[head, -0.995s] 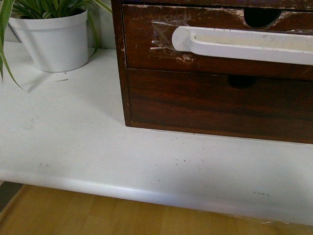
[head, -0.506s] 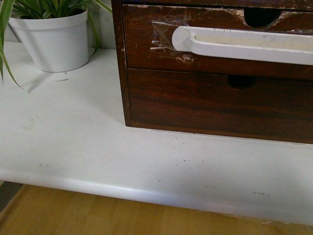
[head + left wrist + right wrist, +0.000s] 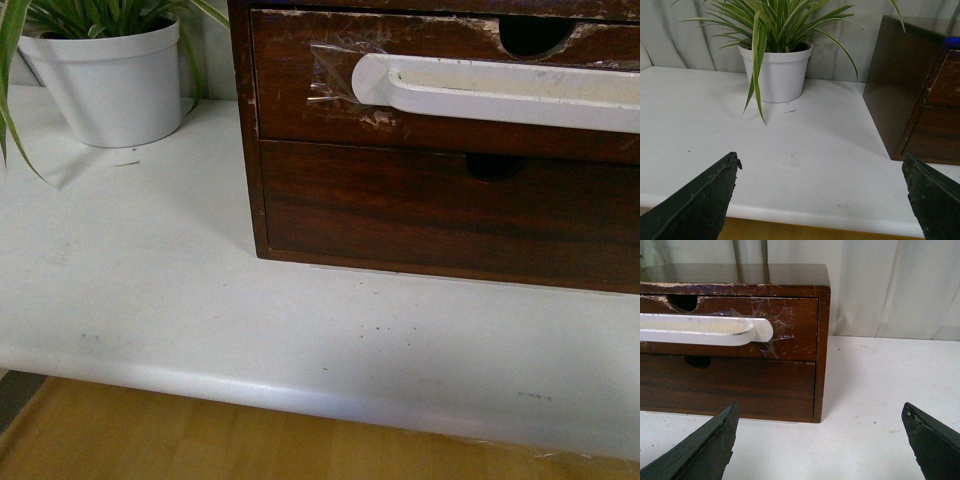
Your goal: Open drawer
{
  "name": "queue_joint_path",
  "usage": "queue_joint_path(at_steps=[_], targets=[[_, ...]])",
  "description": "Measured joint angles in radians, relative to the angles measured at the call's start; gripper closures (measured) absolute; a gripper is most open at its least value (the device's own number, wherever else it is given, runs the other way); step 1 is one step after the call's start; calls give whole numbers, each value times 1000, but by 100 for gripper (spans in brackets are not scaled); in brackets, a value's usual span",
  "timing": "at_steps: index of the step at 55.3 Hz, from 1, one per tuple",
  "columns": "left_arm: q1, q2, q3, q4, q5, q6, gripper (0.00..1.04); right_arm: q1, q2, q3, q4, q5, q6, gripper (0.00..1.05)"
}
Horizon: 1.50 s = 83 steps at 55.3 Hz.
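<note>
Table (image 3: pixel 150 290): white, faintly speckled.
Pot (image 3: pixel 105 85): white, standing at the table's back left.
Plant (image 3: pixel 780 20): long green striped leaves, arching over the pot.
Curtain (image 3: pixel 890 285): pale, hanging behind.
Floor (image 3: pixel 200 440): light wood.

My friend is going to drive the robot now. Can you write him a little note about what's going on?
Left claw: open, empty, over the white table, facing the plant pot.
Right claw: open, empty, facing the cabinet, not touching it.
The drawer is the top one, with the taped-on white handle. It looks shut, flush with the plain drawer below.
Done: nothing yet.
Left: grab the handle and pull the drawer out.
</note>
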Motion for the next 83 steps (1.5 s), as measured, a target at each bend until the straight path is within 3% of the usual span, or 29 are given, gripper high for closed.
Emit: queue_joint_path(at_steps=[12, 13, 14, 15, 16, 18, 20, 24, 29, 41, 46, 58, 69, 83], targets=[[0, 0, 0, 0, -1, 0, 6, -3, 2, 0, -2, -16, -2, 9], [-5, 2, 0, 1, -8, -1, 6, -20, 15, 7, -23, -73, -20, 9], [-35, 16, 0, 9, -123, -13, 6, -44, 32, 20, -54, -154, -34, 9], [-50, 23, 1, 14, -144, -18, 6, -72, 56, 32, -79, -235, -57, 9], [-78, 42, 3, 26, -243, -22, 6, -84, 69, 37, -87, -270, -69, 9], [-113, 70, 8, 43, -341, -23, 6, -111, 108, 53, -103, -377, -105, 9], [-130, 97, 16, 57, -396, -22, 6, -123, 143, 69, -114, -451, -137, 9], [-127, 161, 45, 79, -401, -12, 6, -124, 223, 114, -153, -554, -231, 9], [-95, 281, 109, 118, -282, 51, 6, -115, 307, 174, -158, -607, -334, 9], [-50, 594, 305, 127, 27, 293, 6, -81, 504, 340, -156, -632, -546, 9], [-85, 752, 430, 52, 144, 476, 6, -72, 597, 438, -192, -663, -657, 9], [-173, 954, 674, -138, 313, 746, 6, -81, 766, 602, -264, -687, -804, 9], [-262, 1104, 866, -293, 317, 859, 6, -85, 885, 715, -305, -683, -884, 9], [-375, 1278, 1023, -357, 287, 925, 6, -82, 978, 787, -363, -671, -980, 9]])
